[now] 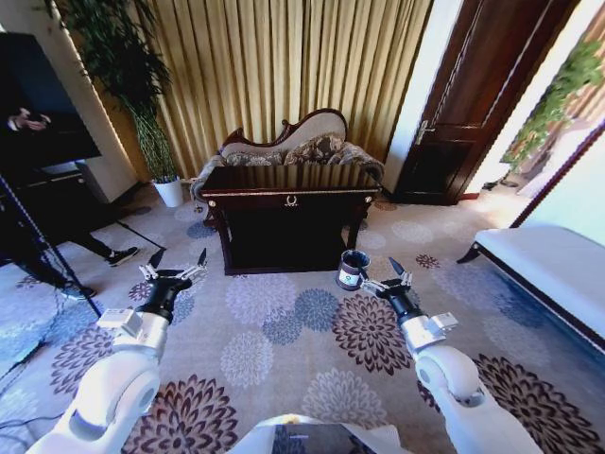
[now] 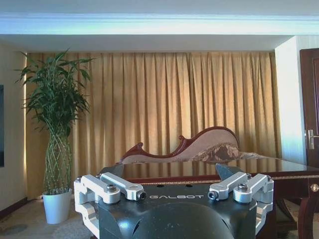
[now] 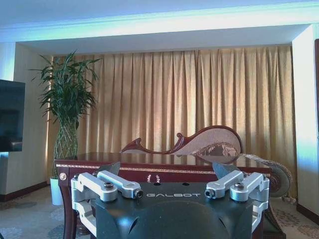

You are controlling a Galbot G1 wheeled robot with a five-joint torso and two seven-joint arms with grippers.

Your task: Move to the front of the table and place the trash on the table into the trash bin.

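The table (image 1: 288, 197) is seen ahead, the trash bin (image 1: 353, 270) near its front right corner. Left gripper (image 1: 177, 261) and right gripper (image 1: 397, 273) are held spread apart, empty.

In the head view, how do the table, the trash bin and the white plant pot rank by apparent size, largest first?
1. table
2. trash bin
3. white plant pot

The pot stands farther away, so bin versus pot is unsure.
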